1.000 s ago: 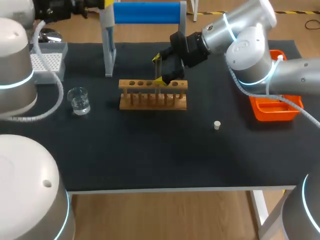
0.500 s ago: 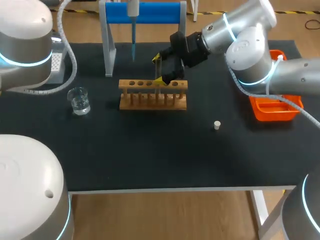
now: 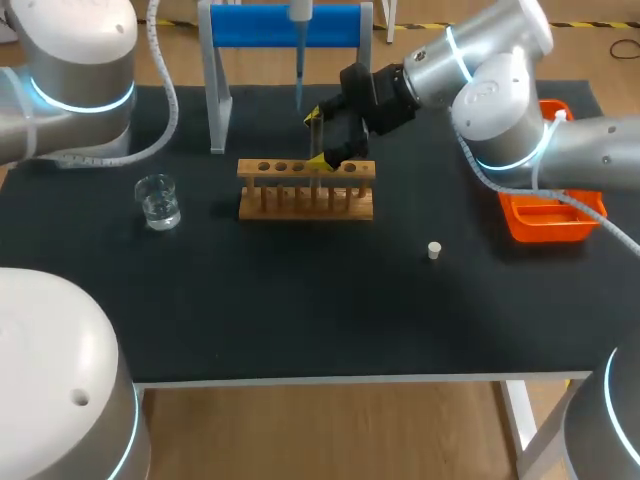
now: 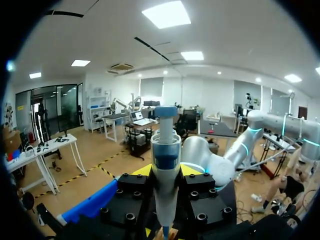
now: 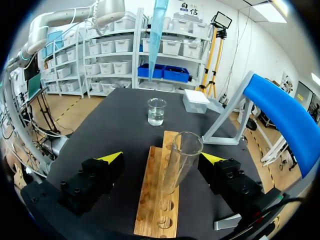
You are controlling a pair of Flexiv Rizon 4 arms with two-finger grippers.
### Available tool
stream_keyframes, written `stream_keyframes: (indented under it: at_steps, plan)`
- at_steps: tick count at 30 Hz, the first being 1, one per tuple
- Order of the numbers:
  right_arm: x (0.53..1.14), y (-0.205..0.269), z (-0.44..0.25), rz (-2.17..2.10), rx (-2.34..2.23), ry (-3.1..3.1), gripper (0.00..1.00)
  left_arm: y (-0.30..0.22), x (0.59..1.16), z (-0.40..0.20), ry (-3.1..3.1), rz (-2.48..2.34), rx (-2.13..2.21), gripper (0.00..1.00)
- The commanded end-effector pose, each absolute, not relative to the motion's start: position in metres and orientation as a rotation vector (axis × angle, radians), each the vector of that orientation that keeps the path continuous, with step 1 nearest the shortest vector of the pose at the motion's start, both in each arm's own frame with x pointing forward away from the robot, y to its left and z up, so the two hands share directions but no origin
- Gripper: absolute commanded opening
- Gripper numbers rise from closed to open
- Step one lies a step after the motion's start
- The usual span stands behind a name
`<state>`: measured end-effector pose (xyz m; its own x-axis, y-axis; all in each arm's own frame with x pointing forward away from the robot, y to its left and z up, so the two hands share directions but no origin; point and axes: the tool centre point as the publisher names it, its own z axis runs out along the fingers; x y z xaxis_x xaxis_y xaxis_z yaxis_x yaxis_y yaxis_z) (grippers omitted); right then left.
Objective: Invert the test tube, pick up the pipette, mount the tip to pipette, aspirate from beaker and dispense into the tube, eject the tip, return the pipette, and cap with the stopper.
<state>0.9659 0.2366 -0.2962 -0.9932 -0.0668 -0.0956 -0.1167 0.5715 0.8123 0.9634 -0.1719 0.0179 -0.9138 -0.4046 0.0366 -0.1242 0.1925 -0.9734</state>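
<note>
Tube point(image 5: 180, 165) looks like thin, slick glass: grip mid-body, lightly. The right end effector point(image 5: 161, 157) sits open around it; left end effector point(image 4: 165, 172) clamps pipette point(image 4: 166, 150).

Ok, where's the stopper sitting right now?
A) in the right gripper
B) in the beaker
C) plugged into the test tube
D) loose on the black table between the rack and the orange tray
D: the small white stopper lies alone on the table, off to the side of the wooden rack, and the test tube stands with its mouth open.
</note>
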Motion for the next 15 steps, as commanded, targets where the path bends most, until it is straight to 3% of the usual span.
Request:
stream_keyframes:
  at_steps: [1,15]
  plan:
    - [0.9663,0.2358,-0.2952,1.419,-0.162,2.741,1.00,-0.1796,0.9685,0.0184,2.232,-1.819,-0.487,0.00]
    - [0.9663,0.2358,-0.2952,1.419,-0.162,2.741,1.00,-0.1855,0.9767,0.0106,2.224,-1.871,-0.467,0.00]
